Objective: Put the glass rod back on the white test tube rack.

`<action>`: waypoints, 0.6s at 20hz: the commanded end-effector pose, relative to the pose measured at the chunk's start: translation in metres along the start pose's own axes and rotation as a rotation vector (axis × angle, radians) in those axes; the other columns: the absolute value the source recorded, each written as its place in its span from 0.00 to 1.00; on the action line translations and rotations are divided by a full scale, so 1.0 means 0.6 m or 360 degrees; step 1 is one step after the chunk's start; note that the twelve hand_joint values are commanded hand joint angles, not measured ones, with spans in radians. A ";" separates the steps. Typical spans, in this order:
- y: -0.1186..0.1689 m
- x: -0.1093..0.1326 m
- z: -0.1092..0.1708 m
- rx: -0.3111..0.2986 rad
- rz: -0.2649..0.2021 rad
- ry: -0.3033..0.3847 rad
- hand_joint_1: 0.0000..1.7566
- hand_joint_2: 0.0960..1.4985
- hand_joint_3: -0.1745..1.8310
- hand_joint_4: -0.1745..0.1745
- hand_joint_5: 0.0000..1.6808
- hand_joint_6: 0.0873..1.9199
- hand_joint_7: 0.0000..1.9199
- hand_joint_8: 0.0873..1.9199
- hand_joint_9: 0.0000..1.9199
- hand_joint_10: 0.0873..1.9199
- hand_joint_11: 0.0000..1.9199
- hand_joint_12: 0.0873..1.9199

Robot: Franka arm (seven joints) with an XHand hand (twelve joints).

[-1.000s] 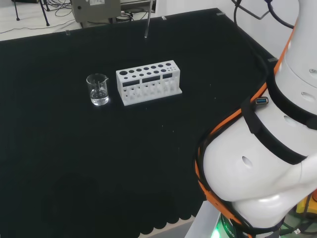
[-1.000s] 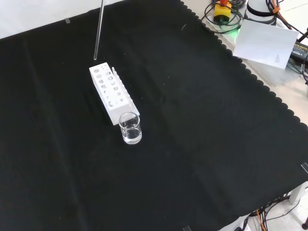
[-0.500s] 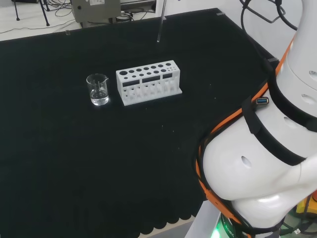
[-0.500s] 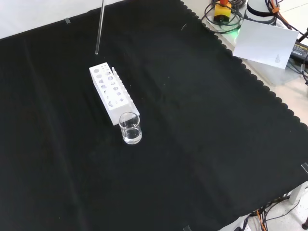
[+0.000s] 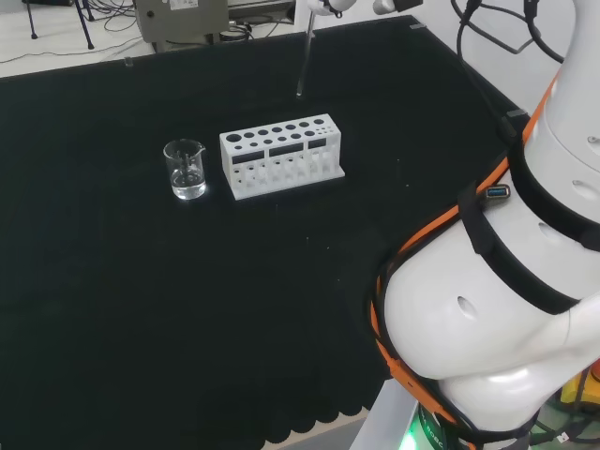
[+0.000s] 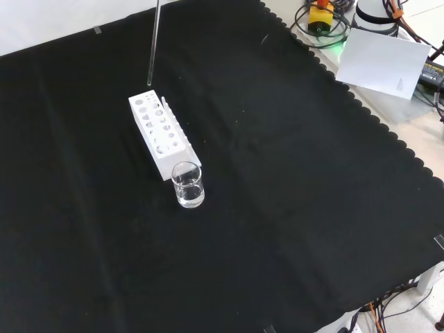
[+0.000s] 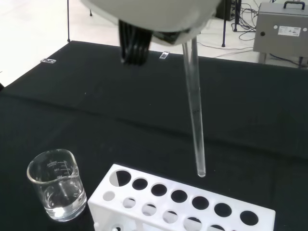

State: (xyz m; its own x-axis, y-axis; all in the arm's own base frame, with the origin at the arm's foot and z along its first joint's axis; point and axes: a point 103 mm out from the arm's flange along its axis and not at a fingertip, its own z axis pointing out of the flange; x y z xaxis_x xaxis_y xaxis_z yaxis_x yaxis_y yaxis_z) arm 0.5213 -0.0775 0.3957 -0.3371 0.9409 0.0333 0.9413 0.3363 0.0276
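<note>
The glass rod hangs nearly upright in the air, its upper end in my hand at the head view's top edge. Its lower tip hovers above and just behind the white test tube rack, near the rack's right end in that view. From the front, the rod comes down from the top edge and ends a little above the far end of the rack. Past the hand, the wrist view has the rod ending just over the rack's back row of holes, without touching.
A small glass beaker with a little clear liquid stands at the rack's left end in the head view, nearest the camera in the front view. White paper and cables lie beyond the cloth's scalloped edge. A grey box stands behind the bench.
The rod has moved right and lower in the head view, closer to the rack's right end. The hand's underside has come into that view's top edge. Rack and beaker have not moved.
</note>
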 end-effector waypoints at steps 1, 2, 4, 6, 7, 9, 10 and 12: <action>0.004 0.003 0.015 0.0022 -0.0008 0.0005 0.67 0.38 0.54 0.00 0.65 0.56 0.74 0.71 0.98 0.60 0.99 0.56; 0.006 0.003 0.021 0.0036 -0.0010 0.0001 0.67 0.38 0.54 0.00 0.65 0.56 0.74 0.71 0.98 0.60 0.99 0.56; 0.007 0.001 0.030 0.0047 -0.0007 0.0009 0.67 0.38 0.54 0.00 0.65 0.55 0.74 0.71 0.98 0.60 0.99 0.56; 0.005 -0.001 0.038 0.0057 -0.0004 0.0014 0.67 0.38 0.54 0.00 0.65 0.55 0.74 0.71 0.98 0.60 0.99 0.56; 0.004 -0.002 0.041 0.0061 -0.0003 0.0015 0.67 0.38 0.54 0.00 0.65 0.55 0.74 0.71 0.98 0.60 0.99 0.56; 0.002 -0.003 0.047 0.0072 -0.0004 0.0018 0.67 0.38 0.54 0.00 0.65 0.55 0.74 0.71 0.98 0.60 0.99 0.56; 0.000 -0.002 0.051 0.0077 -0.0007 0.0018 0.67 0.38 0.54 0.00 0.65 0.55 0.74 0.71 0.98 0.60 0.99 0.56; -0.002 -0.001 0.055 0.0082 -0.0008 0.0025 0.67 0.38 0.54 0.00 0.65 0.55 0.74 0.71 0.98 0.60 0.99 0.56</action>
State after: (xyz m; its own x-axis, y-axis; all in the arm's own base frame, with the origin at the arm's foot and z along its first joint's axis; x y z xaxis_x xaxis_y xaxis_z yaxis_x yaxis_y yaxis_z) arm 0.5230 -0.0765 0.3678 -0.3401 0.9393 0.0452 0.9399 0.3411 -0.0172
